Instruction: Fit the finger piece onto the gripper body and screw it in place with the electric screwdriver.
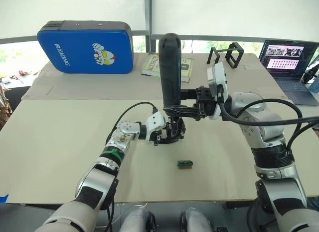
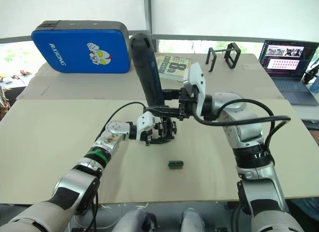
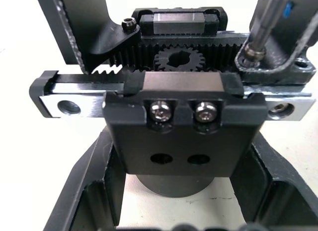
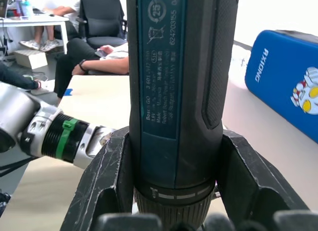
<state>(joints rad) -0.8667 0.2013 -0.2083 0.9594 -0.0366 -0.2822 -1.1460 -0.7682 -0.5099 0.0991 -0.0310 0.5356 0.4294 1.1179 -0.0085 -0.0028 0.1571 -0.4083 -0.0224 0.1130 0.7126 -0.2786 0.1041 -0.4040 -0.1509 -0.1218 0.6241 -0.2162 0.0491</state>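
Near the middle of the beige table (image 1: pixel 60 142), your left gripper (image 1: pixel 167 133) is clamped on the small black gripper body (image 1: pixel 175 130). Your right gripper (image 1: pixel 175 111) squeezes the thick dark electric screwdriver (image 1: pixel 170 67) upright, bit on a screw (fitting looks done, so you're mid-fastening).

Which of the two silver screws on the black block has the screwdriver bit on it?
Neither: the thin metal bit sits apart from both silver screws, at the gripper body's corner.
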